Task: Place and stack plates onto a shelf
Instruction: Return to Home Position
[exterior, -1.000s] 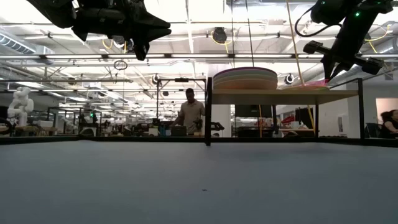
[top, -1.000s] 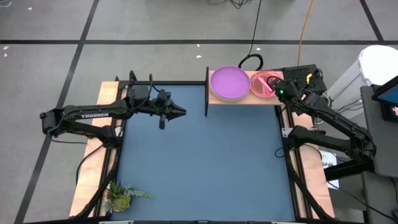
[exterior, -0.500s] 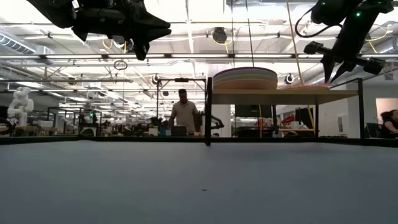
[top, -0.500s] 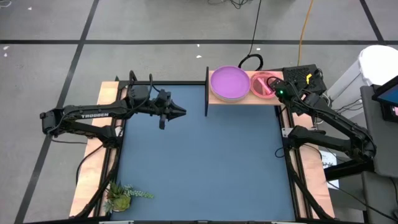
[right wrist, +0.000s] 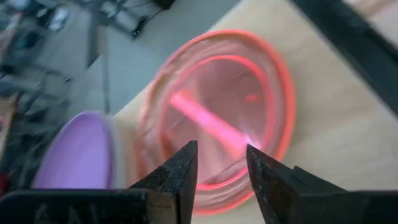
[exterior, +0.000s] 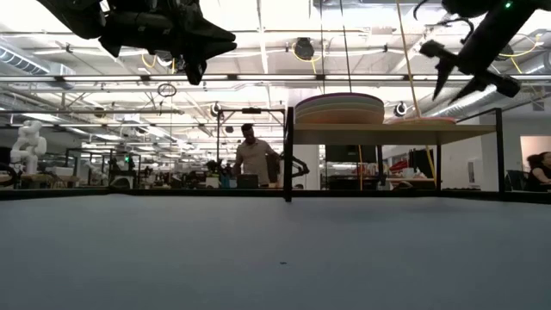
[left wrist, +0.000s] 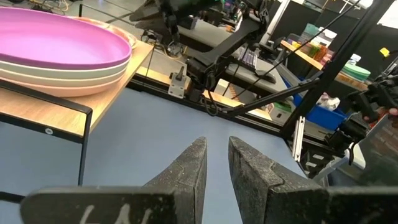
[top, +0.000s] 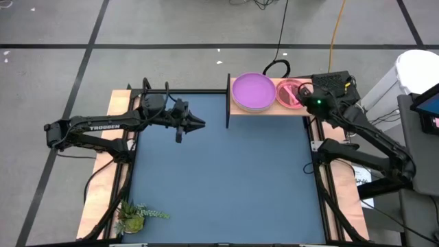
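Pink translucent plate (top: 291, 94) lies on the shelf (top: 271, 110), beside the purple plate (top: 252, 91). Right gripper (right wrist: 221, 148) hovers just above it, fingers (right wrist: 180, 171) slightly parted, empty. Left gripper (top: 199, 124) hangs over the table (top: 219, 185), fingers narrowly apart, holding nothing.

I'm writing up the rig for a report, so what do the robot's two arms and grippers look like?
Both arms are dark, slim and jointed. The left arm carries white TROSSEN lettering; the right arm shows a small green light near its wrist. The left gripper and right gripper each have two dark, rough-surfaced fingers tapering to blunt tips.
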You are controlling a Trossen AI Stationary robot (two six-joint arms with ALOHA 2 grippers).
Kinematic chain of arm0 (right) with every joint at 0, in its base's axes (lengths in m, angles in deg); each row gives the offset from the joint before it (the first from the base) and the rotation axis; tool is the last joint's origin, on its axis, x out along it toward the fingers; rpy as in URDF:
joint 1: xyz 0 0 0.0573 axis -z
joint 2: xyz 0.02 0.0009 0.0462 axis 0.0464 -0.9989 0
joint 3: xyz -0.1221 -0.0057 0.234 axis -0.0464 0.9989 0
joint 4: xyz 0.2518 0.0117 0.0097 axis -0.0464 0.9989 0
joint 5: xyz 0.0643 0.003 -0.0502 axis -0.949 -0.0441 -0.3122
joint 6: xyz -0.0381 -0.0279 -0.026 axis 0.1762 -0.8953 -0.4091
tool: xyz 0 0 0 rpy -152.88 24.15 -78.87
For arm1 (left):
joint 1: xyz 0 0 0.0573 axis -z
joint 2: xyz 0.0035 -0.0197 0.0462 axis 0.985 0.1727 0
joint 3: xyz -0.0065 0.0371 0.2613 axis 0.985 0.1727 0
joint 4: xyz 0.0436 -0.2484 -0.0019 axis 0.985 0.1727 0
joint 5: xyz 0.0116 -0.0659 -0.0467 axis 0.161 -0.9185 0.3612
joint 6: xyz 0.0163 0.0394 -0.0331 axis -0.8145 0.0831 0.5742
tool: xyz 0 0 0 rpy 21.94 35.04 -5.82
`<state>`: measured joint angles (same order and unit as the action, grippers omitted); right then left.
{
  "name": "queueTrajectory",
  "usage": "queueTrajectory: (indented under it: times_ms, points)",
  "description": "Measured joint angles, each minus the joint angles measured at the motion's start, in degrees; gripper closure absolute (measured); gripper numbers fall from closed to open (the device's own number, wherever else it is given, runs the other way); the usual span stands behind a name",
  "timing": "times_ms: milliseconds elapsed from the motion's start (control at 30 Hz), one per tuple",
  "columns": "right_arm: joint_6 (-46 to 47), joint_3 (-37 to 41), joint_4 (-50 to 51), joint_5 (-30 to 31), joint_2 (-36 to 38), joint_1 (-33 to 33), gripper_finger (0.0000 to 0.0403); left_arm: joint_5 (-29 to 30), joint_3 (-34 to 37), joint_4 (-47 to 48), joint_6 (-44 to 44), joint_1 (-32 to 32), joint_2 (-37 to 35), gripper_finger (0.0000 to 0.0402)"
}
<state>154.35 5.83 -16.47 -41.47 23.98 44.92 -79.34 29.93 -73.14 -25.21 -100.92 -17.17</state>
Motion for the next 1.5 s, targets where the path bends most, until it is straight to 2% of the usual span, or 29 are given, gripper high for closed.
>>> queueTrajectory:
  times_ms: [233,333,467,600,800,900,1033,1167,1300,1500]
  points:
    - [-9.3,0.0,-2.6,-9.1,4.6,0.0,0.0289,0.0,0.0,0.0,-0.2,0.0,0.0,0.0329]
    - [-14.8,0.0,-4.0,-13.5,6.3,0.0,0.0295,0.3,0.0,0.0,-2.9,0.0,0.0,0.0329]
    - [-23.3,0.0,-8.4,-20.5,7.8,0.0,0.0308,3.4,0.0,0.4,-6.1,0.0,0.0,0.0329]
    - [-30.8,0.0,-11.8,-26.6,8.5,0.0,0.0331,6.6,0.0,0.3,-6.1,0.0,0.0,0.0329]
    - [-43.6,0.0,-16.2,-35.2,8.6,0.0,0.0393,6.9,0.0,0.3,-6.3,0.0,0.0,0.0329]
    - [-49.4,0.0,-18.1,-39.1,8.6,0.0,0.0396,6.9,0.0,1.4,-5.9,0.0,0.0,0.0329]
    - [-57.2,0.0,-18.6,-42.6,8.6,0.0,0.0395,7.0,0.0,2.7,-8.7,0.0,0.0,0.0329]
    - [-63.3,0.0,-19.4,-42.7,8.3,0.0,0.0402,7.0,0.0,3.0,-13.2,0.0,0.3,0.0329]
    - [-71.1,0.0,-20.0,-43.0,8.3,0.0,0.0402,7.0,0.0,2.0,-13.1,-0.1,0.3,0.0329]
    - [-72.5,0.0,-21.3,-44.3,8.8,0.0,0.0403,11.1,0.0,1.3,-13.0,0.0,0.3,0.033]
